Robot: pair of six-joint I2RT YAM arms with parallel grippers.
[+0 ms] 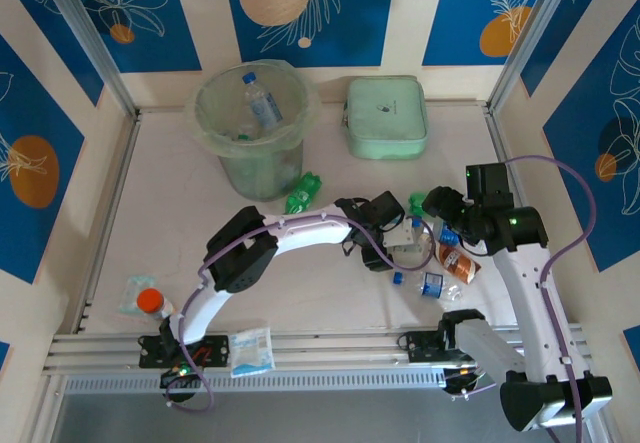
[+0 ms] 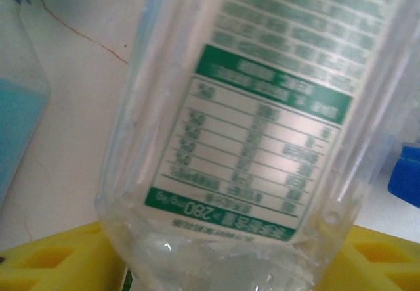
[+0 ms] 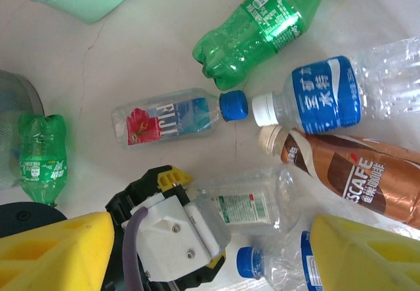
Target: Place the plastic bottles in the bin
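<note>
The table point(image 1: 170, 213) bears scattered bottles point(image 1: 301, 193), the bin point(image 1: 238, 168) and a case point(image 1: 386, 116).

The pale-green translucent bin point(image 1: 250, 168) stands upright at the far side, one clear blue-labelled bottle point(image 1: 262, 103) inside and a small green bottle point(image 1: 302, 193) lying near its foot. At the right, close together on their sides, lie the others: a larger green bottle point(image 3: 262, 25), a clear blue-capped bottle point(image 3: 174, 117) with a red flower, a white-capped bottle point(image 3: 328, 100) with blue label, a brown coffee bottle point(image 3: 354, 173) and a clear bottle with white-green label point(image 3: 249, 205). An orange-capped bottle point(image 1: 150, 301) sits apart from them, at the near left.
</note>
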